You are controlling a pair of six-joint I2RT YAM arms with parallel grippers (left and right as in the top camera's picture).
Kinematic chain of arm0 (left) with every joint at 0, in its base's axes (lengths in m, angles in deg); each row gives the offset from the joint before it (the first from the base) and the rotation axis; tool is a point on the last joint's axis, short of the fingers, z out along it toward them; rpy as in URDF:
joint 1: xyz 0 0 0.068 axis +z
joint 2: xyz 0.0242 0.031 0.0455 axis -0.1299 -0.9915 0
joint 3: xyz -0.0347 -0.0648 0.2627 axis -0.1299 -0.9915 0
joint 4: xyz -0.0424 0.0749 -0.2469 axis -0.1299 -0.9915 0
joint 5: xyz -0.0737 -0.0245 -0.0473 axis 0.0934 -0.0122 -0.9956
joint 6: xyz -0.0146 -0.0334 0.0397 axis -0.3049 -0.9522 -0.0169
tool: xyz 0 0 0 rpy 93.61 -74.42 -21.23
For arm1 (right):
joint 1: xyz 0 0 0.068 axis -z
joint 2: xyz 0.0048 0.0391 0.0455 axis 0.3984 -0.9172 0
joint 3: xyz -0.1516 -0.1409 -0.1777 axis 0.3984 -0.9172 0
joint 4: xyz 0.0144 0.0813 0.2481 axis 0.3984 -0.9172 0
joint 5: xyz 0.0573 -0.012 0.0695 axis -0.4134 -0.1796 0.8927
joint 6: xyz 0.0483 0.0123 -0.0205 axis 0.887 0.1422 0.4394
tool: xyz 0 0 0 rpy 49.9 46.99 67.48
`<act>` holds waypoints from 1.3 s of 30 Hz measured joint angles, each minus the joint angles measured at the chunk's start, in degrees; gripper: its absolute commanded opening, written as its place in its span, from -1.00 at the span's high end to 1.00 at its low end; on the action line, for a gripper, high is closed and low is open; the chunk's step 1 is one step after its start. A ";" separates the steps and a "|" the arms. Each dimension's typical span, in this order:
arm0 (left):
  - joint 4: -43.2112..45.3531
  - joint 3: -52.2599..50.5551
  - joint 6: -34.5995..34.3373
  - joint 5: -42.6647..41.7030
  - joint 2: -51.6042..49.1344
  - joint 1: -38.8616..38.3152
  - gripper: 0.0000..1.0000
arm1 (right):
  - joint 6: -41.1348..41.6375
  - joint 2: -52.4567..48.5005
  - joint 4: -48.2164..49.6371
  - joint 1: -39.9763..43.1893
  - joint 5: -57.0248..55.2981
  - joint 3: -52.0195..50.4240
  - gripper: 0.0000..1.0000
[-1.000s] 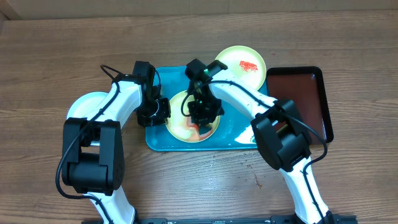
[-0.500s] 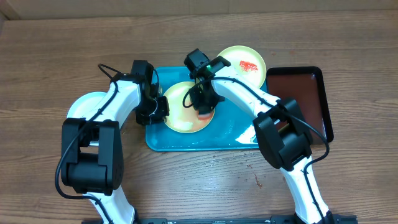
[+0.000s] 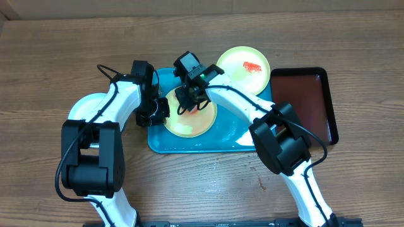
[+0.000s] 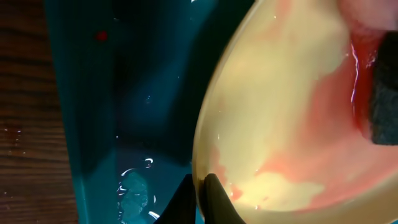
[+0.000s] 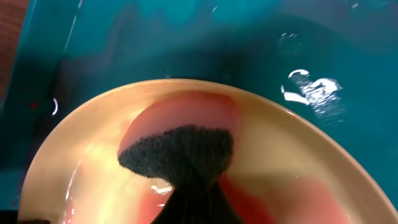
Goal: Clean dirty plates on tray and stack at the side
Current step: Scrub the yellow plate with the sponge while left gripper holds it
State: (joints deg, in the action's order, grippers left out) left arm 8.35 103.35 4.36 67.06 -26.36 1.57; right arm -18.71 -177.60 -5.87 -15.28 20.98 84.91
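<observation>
Left tool (image 4: 198, 194) pinches the rim of a sauce-smeared plate (image 3: 192, 123) lying in the wet tray (image 3: 235, 140), right tool (image 3: 188, 101) grips a dark sponge (image 5: 180, 152) pressed onto it, and a second plate (image 3: 244, 63) overlaps the tray's far right corner.

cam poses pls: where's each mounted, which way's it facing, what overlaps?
Overhead: fixed above the table, facing straight down on the tray; both arms show, left claw and right claw at the plate.
Left wrist: on the left arm, facing along its fingertips, which pinch the plate rim over the tray.
Right wrist: on the right arm, facing down at the sponge its claw holds on the plate.
Shared: both wrist views show the same plate, sauce and sponge.
</observation>
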 measured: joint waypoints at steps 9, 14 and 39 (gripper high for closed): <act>-0.17 0.00 0.00 0.63 0.00 0.00 0.92 | -1.84 0.00 -0.59 0.02 9.01 -0.66 0.93; -0.17 0.00 0.04 0.63 0.00 0.00 0.91 | -2.54 -0.11 -2.54 -0.66 14.05 -0.87 0.93; 0.66 0.00 0.24 -0.96 0.00 -0.50 0.92 | 11.67 -0.22 -26.03 1.36 -17.22 5.51 0.93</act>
State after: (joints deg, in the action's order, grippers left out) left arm 9.00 103.35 4.60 66.10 -26.36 1.07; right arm -7.04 -177.82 -31.90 -13.93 3.76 90.42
